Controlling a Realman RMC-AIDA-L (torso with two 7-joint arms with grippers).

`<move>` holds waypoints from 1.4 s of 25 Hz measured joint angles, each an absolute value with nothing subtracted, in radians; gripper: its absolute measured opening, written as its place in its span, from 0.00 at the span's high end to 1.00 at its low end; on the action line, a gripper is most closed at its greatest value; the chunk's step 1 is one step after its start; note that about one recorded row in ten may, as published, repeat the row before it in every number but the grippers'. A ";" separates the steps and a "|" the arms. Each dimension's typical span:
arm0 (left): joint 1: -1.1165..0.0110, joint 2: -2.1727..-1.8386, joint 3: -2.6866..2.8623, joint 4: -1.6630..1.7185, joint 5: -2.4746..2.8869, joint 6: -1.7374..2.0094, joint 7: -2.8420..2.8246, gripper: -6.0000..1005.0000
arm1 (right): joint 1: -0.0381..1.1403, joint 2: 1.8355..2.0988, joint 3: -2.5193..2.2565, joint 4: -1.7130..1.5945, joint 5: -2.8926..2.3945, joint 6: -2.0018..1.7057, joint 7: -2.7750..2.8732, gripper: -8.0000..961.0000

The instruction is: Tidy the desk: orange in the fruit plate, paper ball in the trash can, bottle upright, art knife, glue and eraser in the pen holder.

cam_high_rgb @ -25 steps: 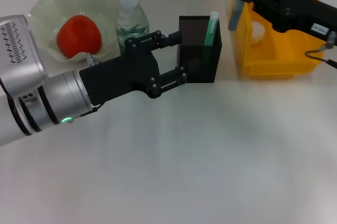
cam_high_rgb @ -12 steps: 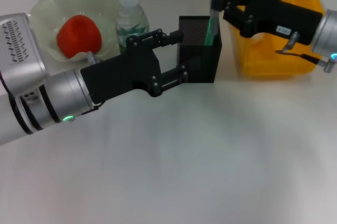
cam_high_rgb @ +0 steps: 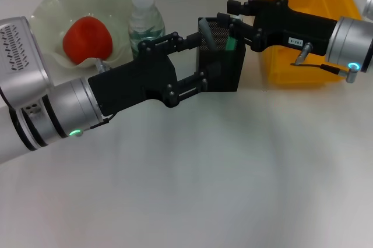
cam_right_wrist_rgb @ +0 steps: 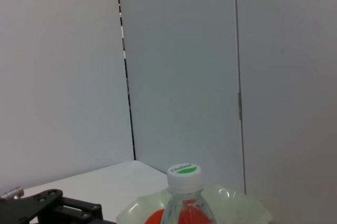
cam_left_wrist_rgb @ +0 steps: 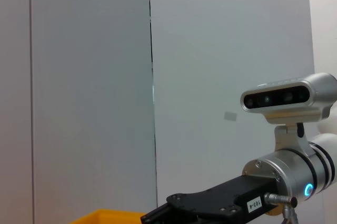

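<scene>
The black mesh pen holder [cam_high_rgb: 224,70] stands mid-desk. My left gripper [cam_high_rgb: 195,62] is open, its two fingers in the air near the holder's left side. Just over the holder's top hangs my right gripper [cam_high_rgb: 229,12], fingers apart and nothing held. The grey art knife [cam_high_rgb: 207,30] leans inside the holder beside the green glue [cam_high_rgb: 231,43]. The orange [cam_high_rgb: 87,38] lies in the pale green fruit plate [cam_high_rgb: 55,9]. The bottle [cam_high_rgb: 145,21] stands upright, its cap [cam_right_wrist_rgb: 184,173] showing in the right wrist view. The yellow trash can [cam_high_rgb: 306,56] is at the back right. The paper ball and eraser are hidden.
My right arm [cam_high_rgb: 309,27] crosses in front of the trash can. The left wrist view shows that arm [cam_left_wrist_rgb: 237,203] against a grey wall. The desk's back edge runs just behind the plate and bottle.
My right gripper has come down from above with the art knife and let it go. The knife now leans inside the pen holder. The left arm has not moved.
</scene>
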State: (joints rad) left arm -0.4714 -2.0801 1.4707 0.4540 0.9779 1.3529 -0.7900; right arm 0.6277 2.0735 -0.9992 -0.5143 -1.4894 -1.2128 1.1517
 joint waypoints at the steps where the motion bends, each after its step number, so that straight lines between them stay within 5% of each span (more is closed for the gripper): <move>1: -0.471 -2.080 1.471 0.454 0.978 1.353 -0.790 0.40 | 0.628 2.074 -0.999 -0.514 -1.489 -1.213 1.152 0.82; 3: -0.471 -2.080 1.470 0.454 0.977 1.353 -0.790 0.40 | 0.626 2.075 -0.998 -0.519 -1.490 -1.213 1.152 0.65; 9: -0.471 -2.080 1.470 0.454 0.977 1.351 -0.790 0.40 | 0.574 2.076 -1.009 -0.604 -1.505 -1.251 1.241 0.65; 19: -0.469 -2.080 1.476 0.455 0.971 1.358 -0.798 0.40 | 0.346 2.084 -1.028 -0.921 -1.641 -1.496 1.444 0.45; 30: -0.450 -2.069 1.494 0.456 0.978 1.433 -0.817 0.40 | 0.241 2.084 -0.911 -0.788 -1.607 -1.852 1.129 0.21; 35: -0.441 -2.050 1.482 0.466 1.015 1.479 -0.917 0.40 | 0.238 2.084 -0.918 -0.728 -1.614 -1.888 1.066 0.21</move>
